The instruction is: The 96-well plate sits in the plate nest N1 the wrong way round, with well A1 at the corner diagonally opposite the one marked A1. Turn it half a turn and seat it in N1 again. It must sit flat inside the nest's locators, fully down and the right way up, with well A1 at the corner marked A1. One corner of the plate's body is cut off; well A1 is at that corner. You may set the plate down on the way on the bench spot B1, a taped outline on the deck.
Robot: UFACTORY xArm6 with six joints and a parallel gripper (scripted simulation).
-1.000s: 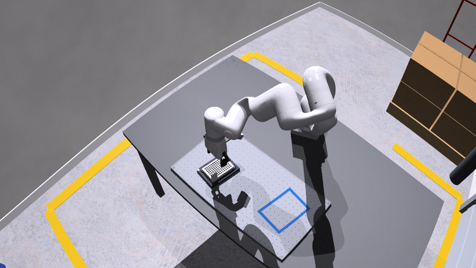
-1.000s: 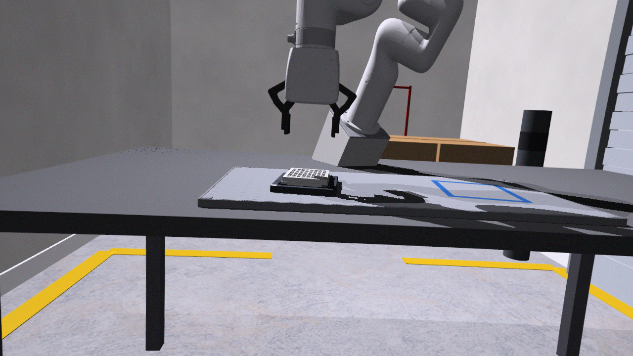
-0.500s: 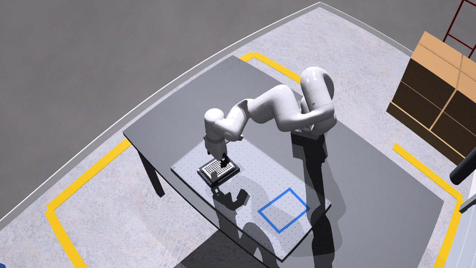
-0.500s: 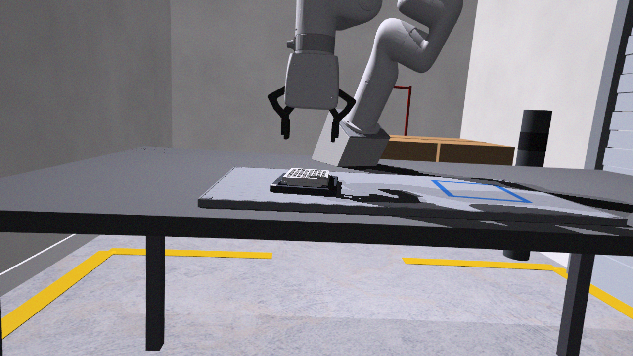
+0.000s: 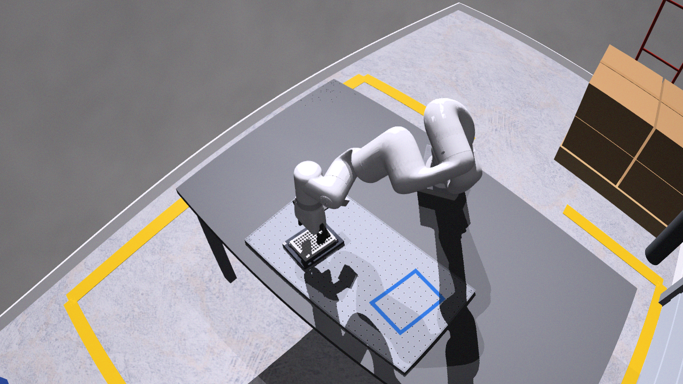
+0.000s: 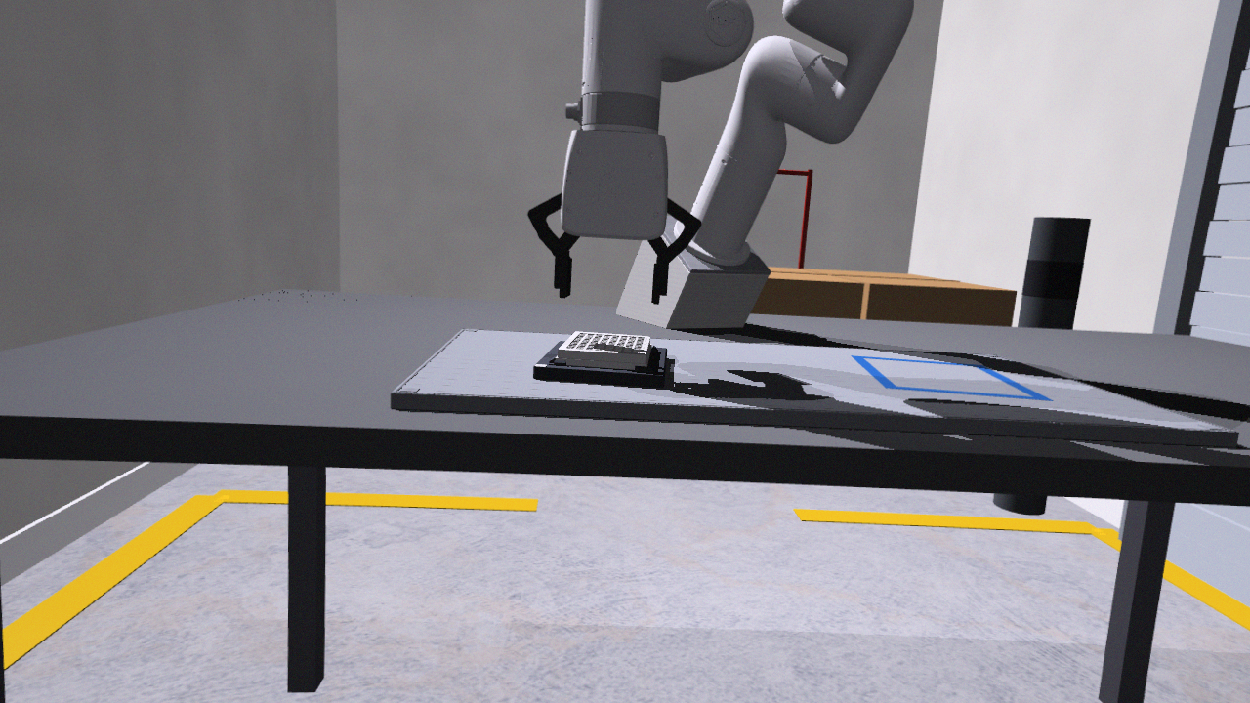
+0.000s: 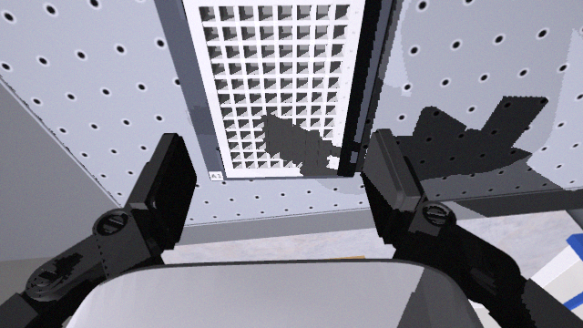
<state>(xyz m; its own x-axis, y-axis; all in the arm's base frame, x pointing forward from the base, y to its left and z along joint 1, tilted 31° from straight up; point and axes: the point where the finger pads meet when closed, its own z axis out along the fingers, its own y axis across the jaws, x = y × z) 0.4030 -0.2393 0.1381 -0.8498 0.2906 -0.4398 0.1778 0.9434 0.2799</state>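
The white 96-well plate (image 5: 308, 240) sits in the black plate nest N1 (image 5: 314, 246) near the left end of the perforated deck. It also shows in the side view (image 6: 606, 347) and in the wrist view (image 7: 273, 87). A small A1 label (image 7: 215, 175) lies on the nest beside the plate's near left corner. My gripper (image 6: 610, 277) hangs open and empty straight above the plate, well clear of it; its two black fingers stand wider than the plate's short side in the wrist view (image 7: 278, 170). The arm's shadow covers part of the plate.
The blue taped outline B1 (image 5: 406, 300) lies on the deck to the right of the nest, also in the side view (image 6: 949, 376). The deck (image 5: 358, 267) rests on a dark table. The arm's base (image 5: 441, 186) stands behind the deck.
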